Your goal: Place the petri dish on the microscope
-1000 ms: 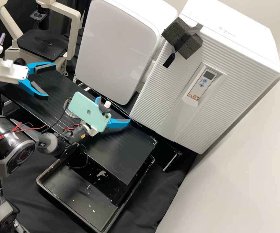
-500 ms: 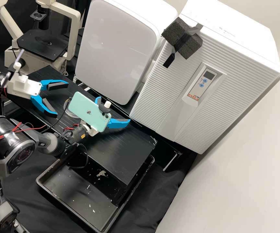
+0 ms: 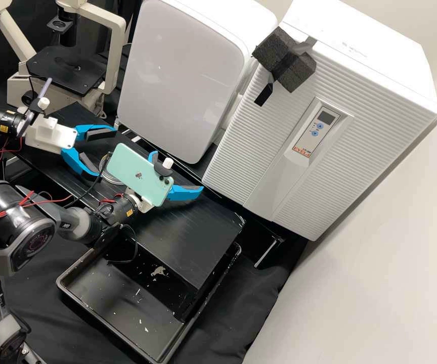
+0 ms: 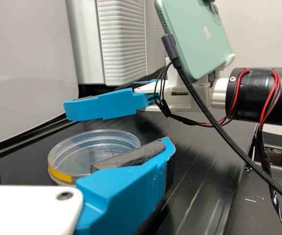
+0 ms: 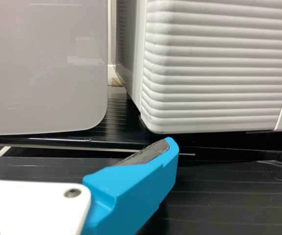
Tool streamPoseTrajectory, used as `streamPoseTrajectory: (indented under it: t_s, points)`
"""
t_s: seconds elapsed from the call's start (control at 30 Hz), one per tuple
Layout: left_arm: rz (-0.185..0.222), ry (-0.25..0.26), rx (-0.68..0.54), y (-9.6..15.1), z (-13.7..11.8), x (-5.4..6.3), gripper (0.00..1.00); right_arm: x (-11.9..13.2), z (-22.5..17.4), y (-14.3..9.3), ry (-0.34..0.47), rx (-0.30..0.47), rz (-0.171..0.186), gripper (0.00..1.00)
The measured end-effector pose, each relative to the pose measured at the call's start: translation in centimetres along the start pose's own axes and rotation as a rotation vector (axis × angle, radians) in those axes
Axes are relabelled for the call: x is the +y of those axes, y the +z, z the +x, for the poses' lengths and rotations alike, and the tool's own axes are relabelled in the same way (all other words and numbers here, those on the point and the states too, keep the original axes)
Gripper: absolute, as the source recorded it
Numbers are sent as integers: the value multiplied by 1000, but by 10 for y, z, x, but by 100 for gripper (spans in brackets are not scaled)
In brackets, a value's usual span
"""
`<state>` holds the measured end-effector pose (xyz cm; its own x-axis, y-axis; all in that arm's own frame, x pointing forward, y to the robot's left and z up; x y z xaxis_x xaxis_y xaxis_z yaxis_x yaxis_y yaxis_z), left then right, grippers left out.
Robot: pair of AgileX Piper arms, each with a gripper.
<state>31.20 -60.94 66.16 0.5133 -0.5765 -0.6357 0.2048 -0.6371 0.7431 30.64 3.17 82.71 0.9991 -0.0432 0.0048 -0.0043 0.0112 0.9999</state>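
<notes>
My left gripper (image 3: 105, 151) is open over the black bench, close to the clear petri dish (image 3: 110, 177), which the phone and a cable partly cover. In the left wrist view the dish (image 4: 94, 147), with a yellow mark on its side, lies flat just beyond my left gripper (image 4: 77, 142); one finger hides part of it. My right gripper (image 3: 178, 174) stands open above the bench, past the dish; in its wrist view the right gripper (image 5: 77, 138) has nothing between its fingers. The microscope (image 3: 67, 71) has a bare black stage at the back left.
A green phone (image 3: 140, 176) is mounted on the right arm, with a cable hanging near the dish. Two white appliances, a smooth one (image 3: 183, 76) and a ribbed one (image 3: 259, 151), stand along the bench's far side. A black tray (image 3: 122, 303) sits at the near side.
My left gripper has moved right and down in the high view, from beside the microscope to close by the dish, staying open. The right arm and the dish have kept still.
</notes>
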Motion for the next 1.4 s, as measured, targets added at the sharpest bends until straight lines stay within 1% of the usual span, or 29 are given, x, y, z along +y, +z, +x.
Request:
streamPoseTrajectory:
  t_s: [0.1, 0.17, 0.2, 0.3, 0.4, 0.7, 0.97, 1.07, 1.13, 1.4]
  points:
    - [-13, -16, -15, 3, 4, -5, 100, 0, 0, 0, 0, 0, 0, 100]
    - [-14, -26, -21, 4, 7, -6, 100, 0, 0, 0, 0, 0, 0, 100]
    - [-15, -36, -24, 6, 9, -9, 100, 0, 0, 0, 0, 0, 0, 100]
    - [-20, -49, -28, 6, 11, -14, 100, 0, 0, 0, 0, 0, 0, 100]
    - [-25, -51, -31, 6, 15, -16, 100, 0, 0, 0, 0, 0, 0, 100]
    - [-38, -47, -28, 2, 22, -18, 100, 0, 0, 0, 0, 0, 0, 100]
    - [-59, -44, -25, 6, 25, -21, 100, 0, 0, 0, 0, 0, 0, 100]
    - [-56, -43, -31, 8, 28, -21, 100, 0, 0, 0, 0, 0, 0, 100]
    - [-65, -38, -25, 9, 30, -22, 100, 0, 0, 0, 0, 0, 0, 100]
    - [-56, -32, -12, 10, 31, -22, 100, 0, 0, 0, 0, 0, 0, 100]
